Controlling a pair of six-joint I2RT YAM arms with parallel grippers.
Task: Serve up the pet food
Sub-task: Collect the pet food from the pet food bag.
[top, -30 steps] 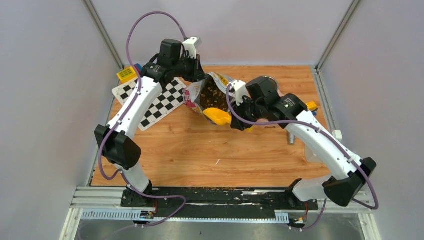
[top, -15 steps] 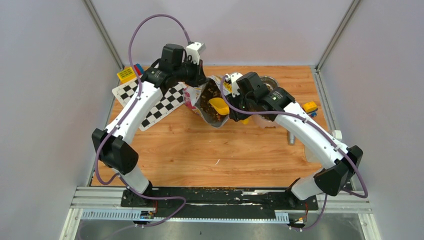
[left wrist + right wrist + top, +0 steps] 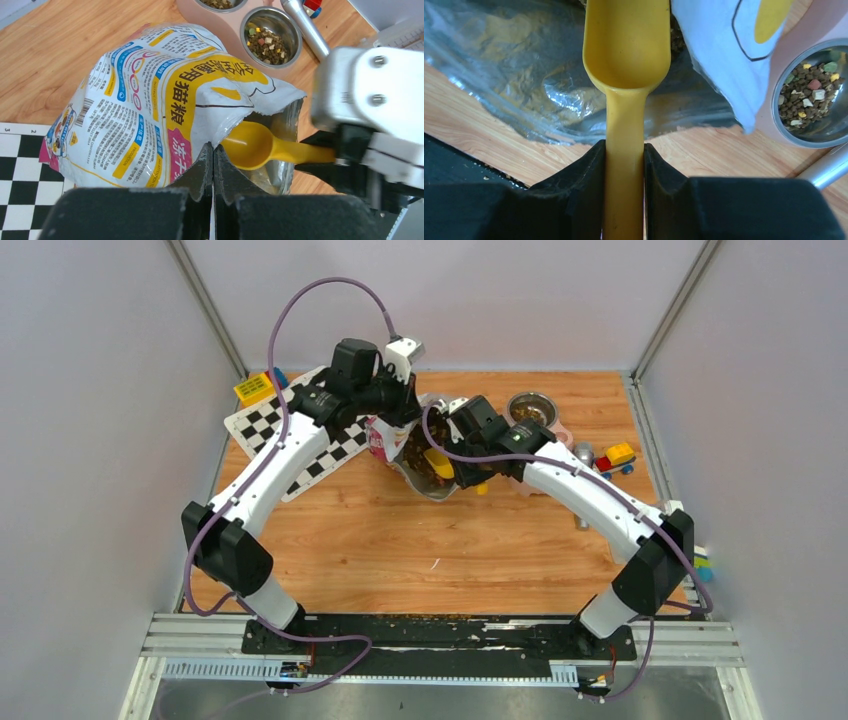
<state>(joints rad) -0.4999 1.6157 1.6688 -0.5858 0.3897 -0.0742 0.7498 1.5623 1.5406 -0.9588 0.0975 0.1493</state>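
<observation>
The glossy cat-food bag [image 3: 383,436] lies on the table, mouth toward the right arm. My left gripper [image 3: 213,149] is shut on the rim of the bag [image 3: 150,105] and holds the mouth up. My right gripper [image 3: 625,150] is shut on the handle of the yellow scoop [image 3: 626,45], whose bowl reaches into the silver-lined mouth. The visible part of the scoop [image 3: 250,145] is bare. Brown pet food [image 3: 415,448] shows inside the bag, and some lies in the steel bowl [image 3: 298,31].
The steel bowl [image 3: 513,406] sits in a pink stand [image 3: 220,25] to the right of the bag, beside a metal cylinder [image 3: 305,25]. A checkerboard [image 3: 330,440] lies at left with a yellow block [image 3: 253,388]. Toy bricks [image 3: 617,453] lie at right.
My right arm has swung left and away, carrying the scoop from the front of the bag's mouth deeper into it. The left gripper shifted slightly right, still holding the bag's rim.
</observation>
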